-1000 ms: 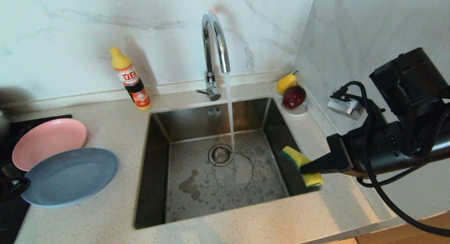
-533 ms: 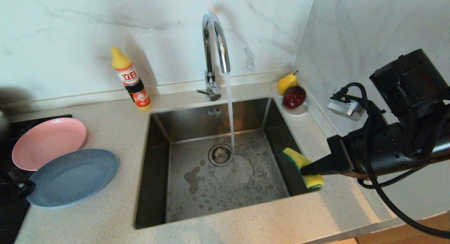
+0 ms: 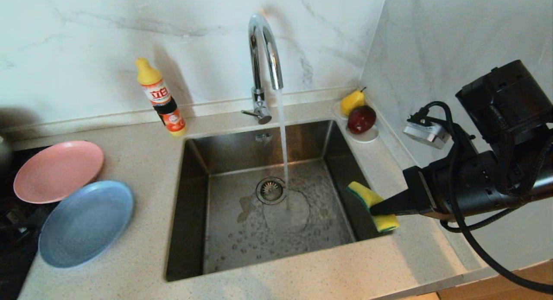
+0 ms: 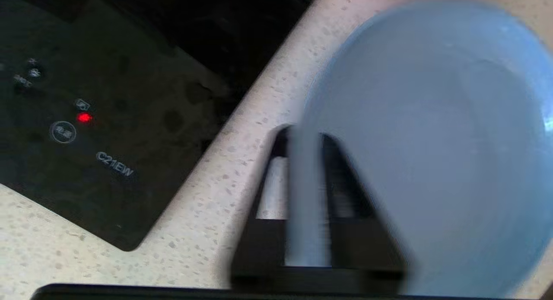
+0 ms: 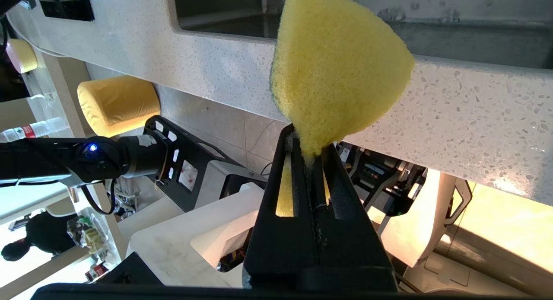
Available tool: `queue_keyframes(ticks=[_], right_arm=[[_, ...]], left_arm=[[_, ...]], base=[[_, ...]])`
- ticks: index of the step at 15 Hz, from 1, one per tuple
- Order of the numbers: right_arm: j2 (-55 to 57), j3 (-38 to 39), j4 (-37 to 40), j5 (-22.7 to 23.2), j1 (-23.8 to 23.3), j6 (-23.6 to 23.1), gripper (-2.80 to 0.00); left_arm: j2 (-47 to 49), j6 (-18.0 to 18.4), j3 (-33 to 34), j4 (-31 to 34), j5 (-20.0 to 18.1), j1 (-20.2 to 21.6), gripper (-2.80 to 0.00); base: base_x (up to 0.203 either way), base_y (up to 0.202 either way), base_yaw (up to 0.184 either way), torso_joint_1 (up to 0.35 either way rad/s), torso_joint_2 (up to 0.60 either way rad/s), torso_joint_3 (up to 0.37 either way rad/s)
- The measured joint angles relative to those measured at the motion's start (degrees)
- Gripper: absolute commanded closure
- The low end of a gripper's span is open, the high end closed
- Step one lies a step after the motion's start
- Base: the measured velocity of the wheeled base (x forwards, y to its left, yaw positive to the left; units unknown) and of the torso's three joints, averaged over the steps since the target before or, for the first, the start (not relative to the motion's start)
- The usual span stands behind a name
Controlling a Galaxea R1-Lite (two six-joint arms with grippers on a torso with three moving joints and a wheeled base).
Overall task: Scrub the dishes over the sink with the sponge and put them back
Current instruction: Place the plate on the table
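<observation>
The light-blue plate (image 3: 86, 222) lies on the counter left of the sink (image 3: 190, 196), just in front of the pink plate (image 3: 58, 170). My left gripper (image 4: 304, 133) is at the blue plate's (image 4: 432, 140) rim, open, with the rim passing between its parted fingers. At the sink's right edge my right gripper (image 3: 373, 209) is shut on the tail of the yellow sponge (image 3: 367, 195), which hangs level over the basin's rim. In the right wrist view the sponge (image 5: 337, 66) fans out from the closed gripper (image 5: 309, 140).
Water runs from the chrome tap (image 3: 263, 45) onto the basin floor near the drain (image 3: 271, 190). A dish-soap bottle (image 3: 160, 97) stands at the back. A pear (image 3: 352, 101) and a dark apple (image 3: 361, 118) sit on a white saucer (image 3: 367, 138). A black cooktop (image 4: 86, 118) borders the plates.
The blue plate has slid a little toward the front edge. The pink plate shifted slightly left. My left jaws have parted. The right arm and sponge have not moved.
</observation>
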Motion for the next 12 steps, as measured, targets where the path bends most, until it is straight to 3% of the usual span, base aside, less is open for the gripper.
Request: queue_keyframes(ticks=[3, 7, 8, 12], right_arm=[[0.0, 0.0, 0.0, 0.0, 0.0, 0.0, 0.0], [-0.1, 0.3, 0.0, 0.0, -0.1, -0.1, 0.0], [-0.2, 0.4, 0.0, 0.0, -0.1, -0.1, 0.0], [-0.2, 0.3, 0.0, 0.0, -0.1, -0.1, 0.0]], left_arm=[[-1.1, -0.4, 0.1, -0.2, -3.7, 0.1, -2.8], [-4.1, -0.9, -1.9, 0.6, -4.8, 0.0, -2.8], [-4.7, -1.0, -3.1, 1.1, -4.8, -0.1, 0.0], [-6.2, -0.4, -12.3, 6.4, -4.4, -3.0, 0.0]], base=[[0.0, 0.0, 0.0, 0.0, 0.0, 0.0], [0.0, 0.0, 0.0, 0.0, 0.0, 0.0], [0.0, 0.0, 0.0, 0.0, 0.0, 0.0], [0.0, 0.0, 0.0, 0.0, 0.0, 0.0]])
